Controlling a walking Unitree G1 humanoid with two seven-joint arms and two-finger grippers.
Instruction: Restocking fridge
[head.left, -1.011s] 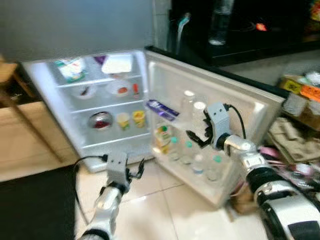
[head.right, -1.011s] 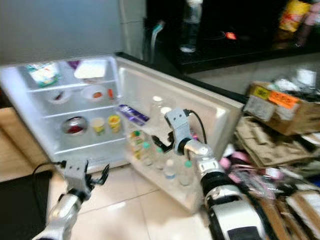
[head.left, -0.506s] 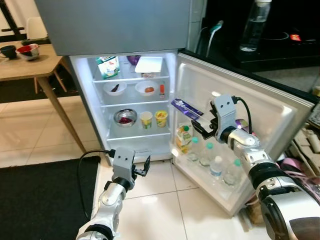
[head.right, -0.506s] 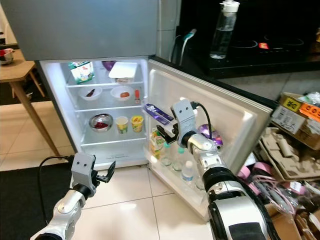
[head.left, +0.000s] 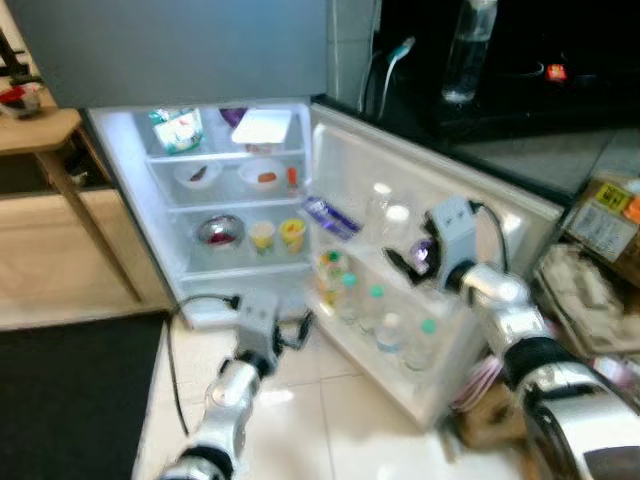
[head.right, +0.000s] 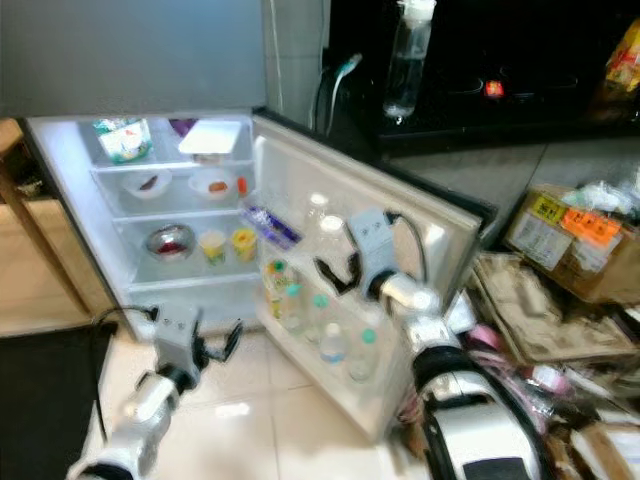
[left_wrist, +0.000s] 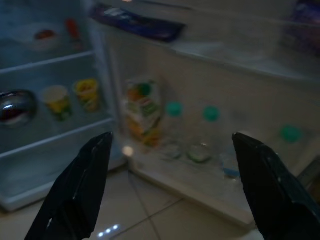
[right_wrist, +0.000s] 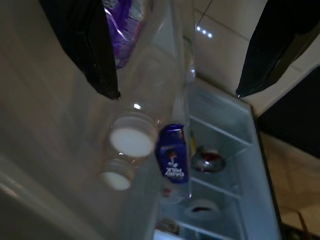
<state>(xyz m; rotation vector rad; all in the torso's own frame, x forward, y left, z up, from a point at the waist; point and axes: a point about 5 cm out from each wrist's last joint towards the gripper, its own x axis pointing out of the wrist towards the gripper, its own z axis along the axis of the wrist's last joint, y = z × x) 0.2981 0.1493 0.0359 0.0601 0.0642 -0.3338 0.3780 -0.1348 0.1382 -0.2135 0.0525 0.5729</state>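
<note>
Two grippers hang before an open fridge (head.left: 130, 190) in the left eye view, which is somewhat blurred. The left gripper (head.left: 300, 328) sits low at about 7 o'clock over the pale tiled floor (head.left: 340, 420), just in front of the fridge's bottom edge, its black fingers spread and holding nothing. The right gripper (head.left: 405, 262) is at about 3 o'clock, up against the inside of the open fridge door (head.left: 500, 215), fingers apart and empty, close to two clear white-capped jars (head.left: 390, 215) on the upper door shelf. Below them the lower door shelf carries a juice carton (head.left: 328, 272) and a row of green-capped bottles (head.left: 375, 305). A blue packet (head.left: 330, 215) lies on the door shelf toward the fridge body. Inside, the shelves hold bowls and two small cups (head.left: 277, 235). A wooden table (head.left: 40, 130) stands at 10 o'clock — a cardboard box (head.left: 610, 215) at 3 o'clock. The left wrist view, dim, looks between its wide-set fingers (left_wrist: 75, 190) at the carton and bottles in the door. The right wrist view shows its fingers (right_wrist: 85, 45) open around nothing — beyond them are the white jar caps, with the blue packet beside them.
</note>
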